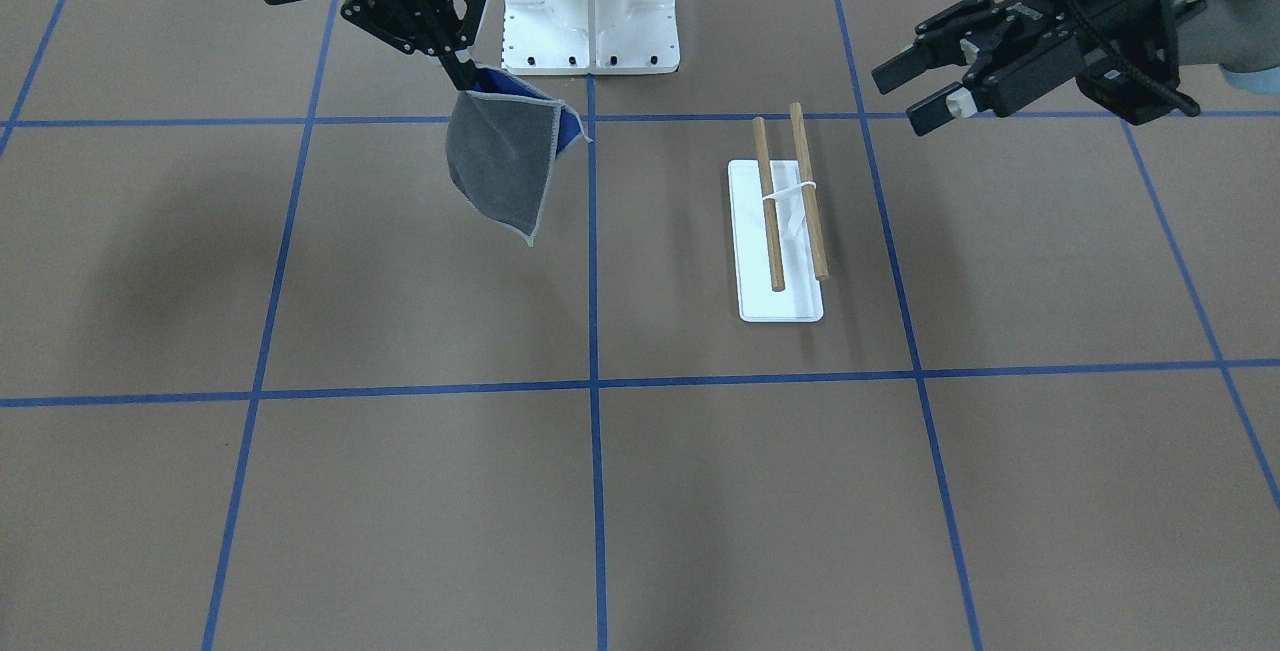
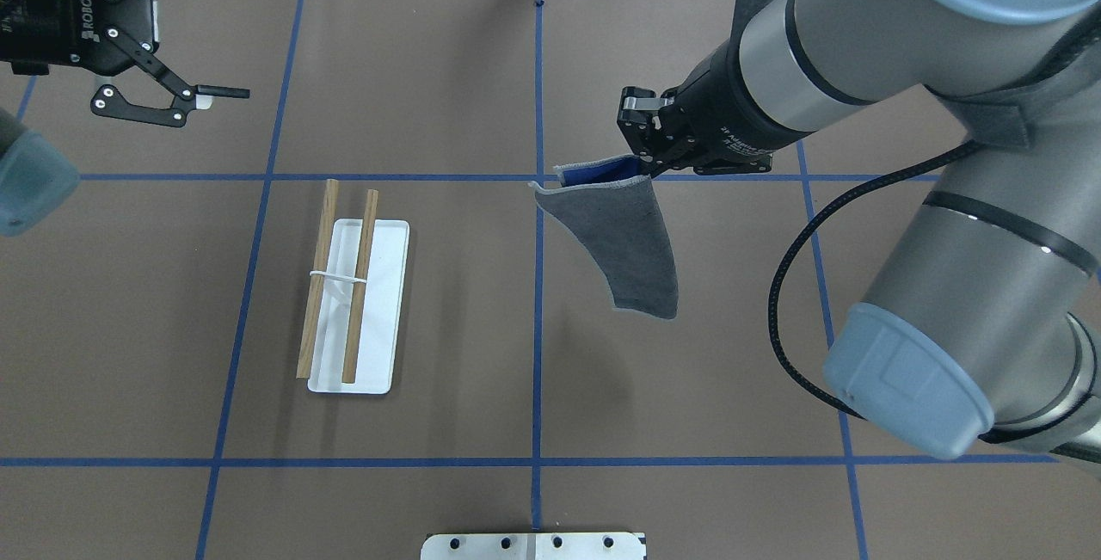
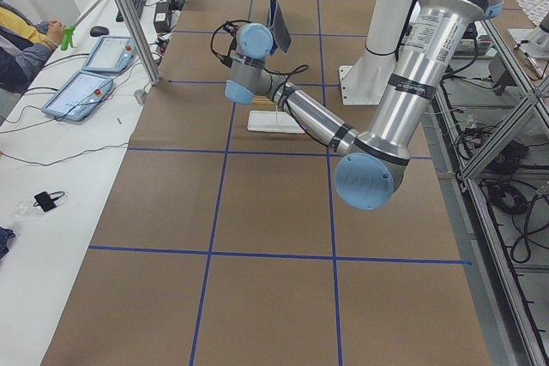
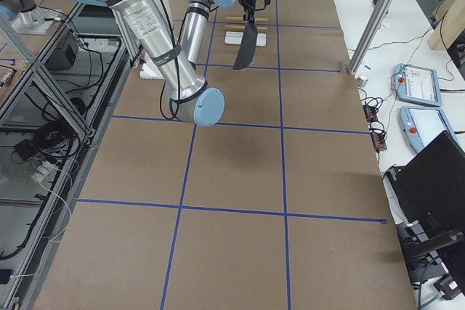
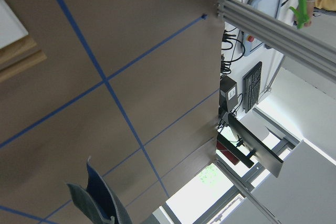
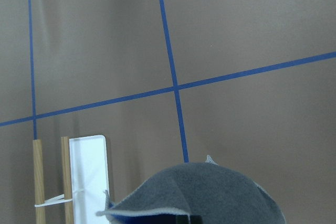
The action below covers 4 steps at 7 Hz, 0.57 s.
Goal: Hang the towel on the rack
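While it is hanging in the air, clear of the tabletop, the small square dark grey cloth towel with light grey stitched edging and blue reverse [image 1: 505, 166] is drooping in a loose fold from one pinched edge, and the blue side is showing near the grip.

- **Holder:** the right gripper [image 1: 462, 69], whose jaws are clamping closed on the towel's upper edge.
- **Location:** the towel is hovering well apart from the rack, across a blue tape line from it.
- **Target:** the small rack with flat white rectangular base, white upright and two parallel light brown wooden dowels [image 1: 755, 266] is standing bare on the brown tabletop with its blue tape grid [image 1: 400, 491].
- **Spare:** the left gripper [image 1: 905, 99] is hovering on the rack's other side from the towel, its jaws spread open and holding nothing.
- **Also present:** a large white bolted pedestal [image 1: 590, 6] is standing at the robot's edge of the tabletop.
- **Step, as judged:** the arm is carrying the towel toward the dowels, and the draping is not yet done.
- **Risks, as judged:**
  - The cloth is dangling bunched rather than spread, so it may be catching only one dowel or sliding off on release.
  - The rack is looking light, so a dragging hem or a low jaw could be pushing or tipping it.
  - The free corner is hanging unsupported, so the drop could be landing off-centre.
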Tool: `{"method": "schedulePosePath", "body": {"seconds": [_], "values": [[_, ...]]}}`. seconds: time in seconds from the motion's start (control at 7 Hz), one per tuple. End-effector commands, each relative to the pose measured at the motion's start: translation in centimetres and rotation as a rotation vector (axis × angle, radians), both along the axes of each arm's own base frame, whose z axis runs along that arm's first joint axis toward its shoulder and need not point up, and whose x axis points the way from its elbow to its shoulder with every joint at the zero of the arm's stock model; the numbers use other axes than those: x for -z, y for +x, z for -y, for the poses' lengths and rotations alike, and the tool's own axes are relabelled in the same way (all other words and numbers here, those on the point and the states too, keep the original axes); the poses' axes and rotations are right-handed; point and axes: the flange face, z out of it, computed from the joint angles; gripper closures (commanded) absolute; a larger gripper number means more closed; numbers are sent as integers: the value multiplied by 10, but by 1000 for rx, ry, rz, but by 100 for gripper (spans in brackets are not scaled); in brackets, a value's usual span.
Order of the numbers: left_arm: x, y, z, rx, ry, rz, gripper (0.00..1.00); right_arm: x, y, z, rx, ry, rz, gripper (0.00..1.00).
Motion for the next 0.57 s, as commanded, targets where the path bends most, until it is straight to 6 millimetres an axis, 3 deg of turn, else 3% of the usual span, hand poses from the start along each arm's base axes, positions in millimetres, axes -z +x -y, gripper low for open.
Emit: {"method": "schedulePosePath", "body": {"seconds": [0.0, 0.14, 0.43], "values": [[23, 17, 0, 9, 64, -12, 2, 15, -15, -13, -9, 12, 14, 100], [24, 26, -5, 12, 152, 16, 2, 22, -18, -18, 0, 20, 27, 100], [29, 48, -9, -31, 72, 73, 2, 35, -34, -32, 5, 51, 33, 100]]}}
